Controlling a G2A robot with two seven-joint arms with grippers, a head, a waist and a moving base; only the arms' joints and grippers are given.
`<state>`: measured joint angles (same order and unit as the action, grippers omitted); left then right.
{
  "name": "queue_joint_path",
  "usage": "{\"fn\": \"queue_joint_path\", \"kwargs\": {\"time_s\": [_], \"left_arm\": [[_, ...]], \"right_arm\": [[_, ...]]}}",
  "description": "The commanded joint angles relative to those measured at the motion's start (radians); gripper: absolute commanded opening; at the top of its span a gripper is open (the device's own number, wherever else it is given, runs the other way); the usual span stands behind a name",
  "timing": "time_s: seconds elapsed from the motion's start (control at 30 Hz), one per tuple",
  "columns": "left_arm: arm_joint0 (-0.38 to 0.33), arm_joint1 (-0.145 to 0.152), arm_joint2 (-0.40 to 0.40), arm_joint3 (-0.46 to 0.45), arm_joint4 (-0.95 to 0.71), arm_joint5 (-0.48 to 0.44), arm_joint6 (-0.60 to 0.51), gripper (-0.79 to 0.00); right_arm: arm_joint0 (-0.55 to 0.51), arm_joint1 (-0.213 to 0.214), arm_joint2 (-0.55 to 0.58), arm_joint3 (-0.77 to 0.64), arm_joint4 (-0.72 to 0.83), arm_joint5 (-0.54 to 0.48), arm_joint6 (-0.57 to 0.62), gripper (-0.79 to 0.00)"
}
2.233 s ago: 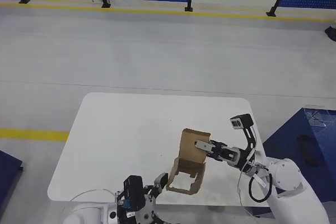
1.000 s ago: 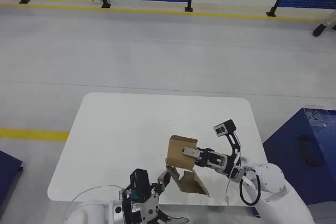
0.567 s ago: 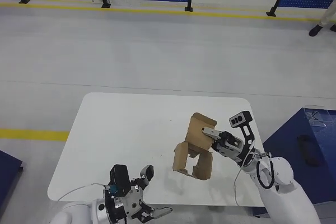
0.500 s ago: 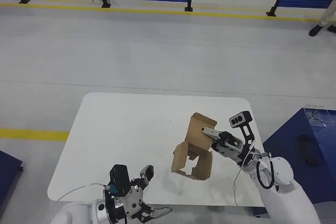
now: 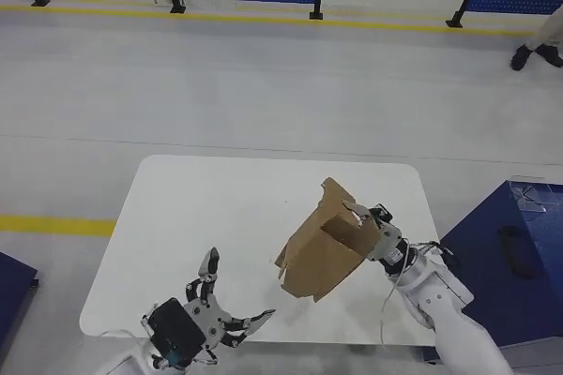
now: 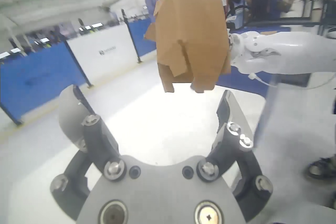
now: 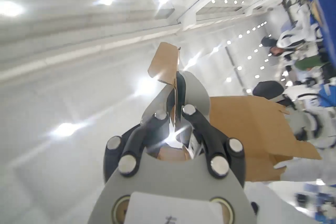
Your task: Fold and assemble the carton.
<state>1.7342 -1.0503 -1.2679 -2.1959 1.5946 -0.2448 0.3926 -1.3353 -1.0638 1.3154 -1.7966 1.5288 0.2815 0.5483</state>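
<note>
One carton, two grippers, one desk: that is the whole count.

At the left we note the left gripper [image 5: 233,295] low over the near edge of the desk [image 5: 197,216], its fingers [image 6: 76,109] spread wide with nothing between them. It points towards the carton and sits well apart from it.

At the middle, the carton [image 5: 319,248] is over the right half of the desk, tilted, and we judge it lifted clear of the surface. Its lower flaps [image 6: 181,70] hang loose and unfolded.

At the right, the right gripper [image 5: 358,216] pinches a thin wall at the carton's upper end. Its own wrist view shows the fingers [image 7: 195,93] pressed together on a cardboard edge.

Handling, as we judge it: brown board, light and easily swung from one pinch. The panels are stiff but give at the creases, and they dent if squeezed hard. The surface is not slippery. The best hold is a panel edge close to a crease. The free flaps need the other gripper to press them in while this grip steadies the body.
</note>
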Motion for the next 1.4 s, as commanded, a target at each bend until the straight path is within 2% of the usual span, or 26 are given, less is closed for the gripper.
{"fn": "queue_joint_path", "kwargs": {"time_s": [0.0, 0.07, 0.2, 0.33, 0.63, 1.03, 1.07, 1.13, 1.17, 1.27, 1.37], "left_arm": [[0.01, -0.005, 0.031, 0.031, 0.201, 0.164, 0.122, 0.0], [0.014, -0.011, 0.07, 0.053, 0.271, 0.256, 0.158, 0.0], [-0.005, -0.024, 0.12, 0.07, 0.389, 0.401, 0.147, 0.0], [-0.027, -0.035, 0.163, 0.067, 0.44, 0.465, 0.124, 0.0], [-0.074, -0.049, 0.203, 0.046, 0.426, 0.423, 0.047, 0.0], [-0.113, -0.065, 0.237, 0.051, 0.408, 0.409, 0.019, 0.0], [-0.113, -0.066, 0.24, 0.053, 0.408, 0.409, 0.019, -0.031], [-0.115, -0.068, 0.242, 0.057, 0.401, 0.405, 0.017, -0.326], [-0.116, -0.069, 0.242, 0.059, 0.399, 0.405, 0.017, -0.394], [-0.116, -0.072, 0.243, 0.06, 0.392, 0.407, 0.02, -0.48], [-0.116, -0.074, 0.242, 0.063, 0.39, 0.408, 0.024, -0.489]], "right_arm": [[0.0, -0.004, -0.01, 0.004, 0.128, 0.076, -0.051, -0.785], [0.002, -0.008, -0.017, 0.006, 0.187, 0.122, -0.082, -0.785], [0.002, -0.013, -0.027, 0.013, 0.261, 0.17, -0.127, -0.785], [0.001, -0.018, -0.041, 0.012, 0.267, 0.185, -0.144, -0.785], [-0.013, -0.027, -0.068, 0.012, 0.209, 0.186, -0.106, -0.785], [-0.035, -0.036, -0.07, 0.004, 0.183, 0.193, -0.086, -0.785], [-0.037, -0.036, -0.069, 0.004, 0.18, 0.193, -0.084, -0.785], [-0.04, -0.037, -0.067, 0.003, 0.175, 0.19, -0.08, -0.785], [-0.041, -0.038, -0.067, 0.004, 0.174, 0.191, -0.079, -0.785], [-0.042, -0.04, -0.064, 0.007, 0.174, 0.188, -0.079, -0.785], [-0.042, -0.043, -0.06, 0.01, 0.183, 0.186, -0.085, -0.785]]}}
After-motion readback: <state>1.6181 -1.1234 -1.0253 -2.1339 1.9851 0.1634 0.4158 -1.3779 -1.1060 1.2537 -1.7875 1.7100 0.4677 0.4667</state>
